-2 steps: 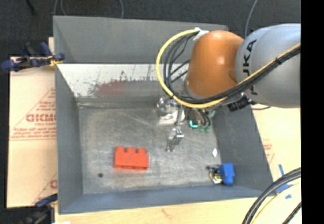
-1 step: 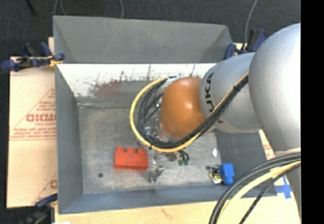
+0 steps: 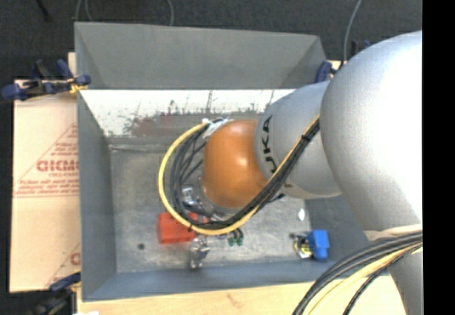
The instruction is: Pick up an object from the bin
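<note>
Three small things lie on the scuffed floor of the grey metal bin [image 3: 96, 185], whose far wall is streaked with rusty marks. Nearest the gripper [image 3: 197, 255] is a red block [image 3: 170, 230], matte and flat-sided with squared corners. It rests on the floor left of centre, near the bin's lower wall. Its right end is hidden under the arm's cables, so its full length cannot be judged, but the visible part runs roughly along that lower wall.

A blue plastic piece [image 3: 319, 243] with a yellow bit at its left side sits near the lower right corner, well apart from the block. A small green thing [image 3: 234, 237] lies between the two, just beside the cables.

The arm's smooth, glossy orange cover [image 3: 231, 163] hangs over the middle of the bin, ringed by looped black and yellow cables. The gripper's shiny metal tip shows below it, close to the lower wall and just beside the block's lower right corner. Whether it is released or clenched cannot be told, and nothing is seen in its grasp
</note>
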Tool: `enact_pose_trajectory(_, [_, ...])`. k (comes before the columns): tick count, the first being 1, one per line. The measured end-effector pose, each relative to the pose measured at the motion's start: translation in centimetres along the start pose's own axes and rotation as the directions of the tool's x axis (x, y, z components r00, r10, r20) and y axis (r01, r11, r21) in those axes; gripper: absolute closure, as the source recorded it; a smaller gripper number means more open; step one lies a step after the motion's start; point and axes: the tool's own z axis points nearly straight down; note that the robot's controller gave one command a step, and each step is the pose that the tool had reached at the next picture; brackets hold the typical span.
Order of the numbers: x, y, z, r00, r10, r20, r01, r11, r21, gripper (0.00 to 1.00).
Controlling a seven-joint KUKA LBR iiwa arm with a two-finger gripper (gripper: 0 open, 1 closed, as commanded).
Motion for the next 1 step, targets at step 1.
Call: enact_pose_trajectory(1, [-0.25,-0.14,-0.21,1.0,0.003,0.007,-0.003,1.0,-0.001,1.0])
